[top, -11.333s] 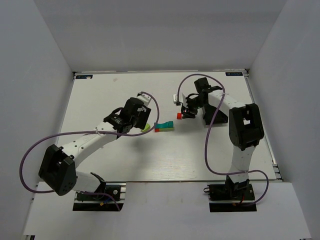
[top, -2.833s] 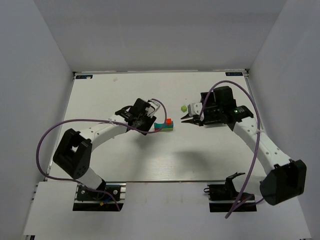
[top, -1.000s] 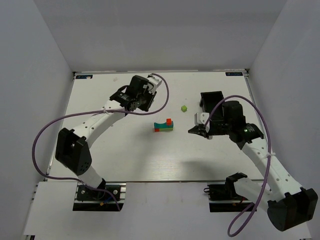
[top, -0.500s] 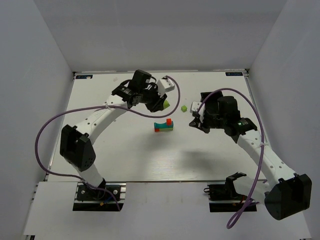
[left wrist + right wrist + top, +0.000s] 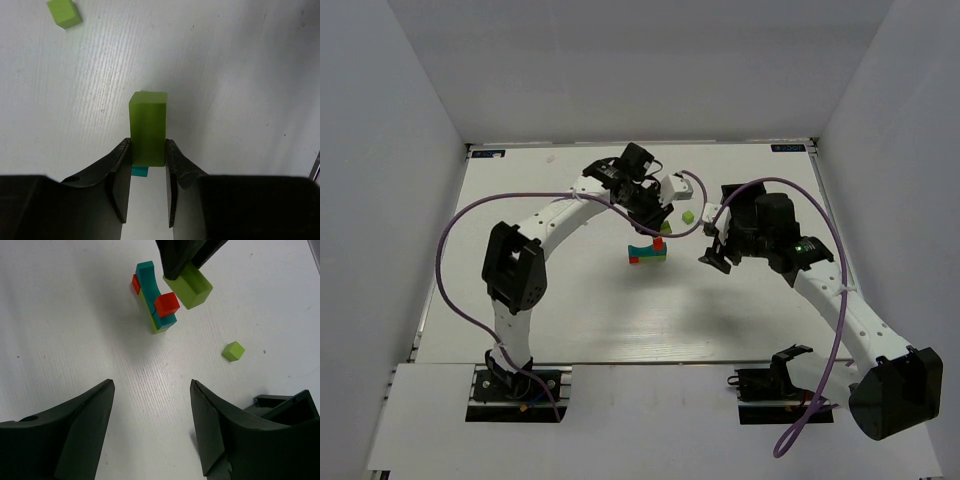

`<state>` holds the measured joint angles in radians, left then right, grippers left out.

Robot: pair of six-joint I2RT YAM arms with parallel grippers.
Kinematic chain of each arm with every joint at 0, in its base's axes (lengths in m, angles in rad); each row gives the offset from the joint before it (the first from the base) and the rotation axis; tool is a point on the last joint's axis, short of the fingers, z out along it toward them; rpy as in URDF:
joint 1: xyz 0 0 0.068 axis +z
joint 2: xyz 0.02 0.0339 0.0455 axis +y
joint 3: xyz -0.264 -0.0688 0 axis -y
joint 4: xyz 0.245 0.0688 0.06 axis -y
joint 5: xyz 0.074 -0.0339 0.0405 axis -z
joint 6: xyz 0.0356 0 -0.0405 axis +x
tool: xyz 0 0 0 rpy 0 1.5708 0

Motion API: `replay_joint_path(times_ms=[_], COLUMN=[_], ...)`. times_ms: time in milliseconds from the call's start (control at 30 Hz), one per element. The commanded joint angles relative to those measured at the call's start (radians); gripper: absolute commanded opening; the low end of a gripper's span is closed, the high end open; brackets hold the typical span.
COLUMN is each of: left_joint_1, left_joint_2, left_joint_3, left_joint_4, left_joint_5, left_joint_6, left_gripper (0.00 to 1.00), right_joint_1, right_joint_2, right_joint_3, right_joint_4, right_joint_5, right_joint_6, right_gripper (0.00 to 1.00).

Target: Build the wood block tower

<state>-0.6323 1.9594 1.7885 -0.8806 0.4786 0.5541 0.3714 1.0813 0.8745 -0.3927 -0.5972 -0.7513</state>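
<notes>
Looking at the wood block tower (image 5: 648, 250) sitting pretty much dead centre of the counter (image 5: 540, 310), teal and lime with a red cube (image 5: 166, 304) perched on top. Got a tall lime block (image 5: 148, 117) clamped tight in the left hand (image 5: 148, 144), hanging right over the tower's 1 o'clock end. Can't tell whether it's touching yet. Nothing in the right hand (image 5: 151, 385), spread wide and parked out at 3 o'clock of the stack. Also spotting a loose lime cube (image 5: 688, 216) at about 1 o'clock of the tower, near but apart, with a black bin (image 5: 285, 407) further out that way.

Mostly worried about the drop. Could easily clip the red cube by coming down off-centre, and shove it off or tip the whole stack. Might also bounce the block onto the counter by letting go too high or tilted. Hard to judge alignment from the wrist view, with only a sliver of teal showing underneath. Worth watching those chunky fingers (image 5: 120, 172) too: could nudge such a tiny stack over just by opening beside it.
</notes>
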Motion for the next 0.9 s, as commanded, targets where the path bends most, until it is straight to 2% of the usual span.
replay_joint_path(times_ms=[0,300,400,433,867], left_joint_1=[-0.021,-0.050,-0.050,-0.050,-0.050], left_joint_2=[-0.010,0.018,0.018,0.027,0.056], left_joint_3=[0.035,0.017,0.017,0.017,0.038], left_joint_4=[-0.047,-0.029,-0.029,-0.029,-0.029], left_joint_5=[-0.027,-0.101,-0.110,-0.120,-0.138], left_joint_6=[0.032,0.032,0.043,0.043,0.070], left_gripper=[0.00,0.00,0.00,0.00,0.00], right_joint_1=[0.001,0.001,-0.002,-0.002,-0.002], right_joint_2=[-0.023,-0.008,-0.003,0.000,-0.003], right_joint_3=[-0.003,-0.008,-0.005,-0.009,-0.017], right_joint_4=[0.008,-0.012,-0.018,-0.018,-0.029], right_joint_5=[0.000,-0.007,-0.009,-0.010,-0.024], right_joint_6=[-0.011,-0.025,-0.029,-0.031,-0.048], right_gripper=[0.68,0.72,0.80,0.90,0.90])
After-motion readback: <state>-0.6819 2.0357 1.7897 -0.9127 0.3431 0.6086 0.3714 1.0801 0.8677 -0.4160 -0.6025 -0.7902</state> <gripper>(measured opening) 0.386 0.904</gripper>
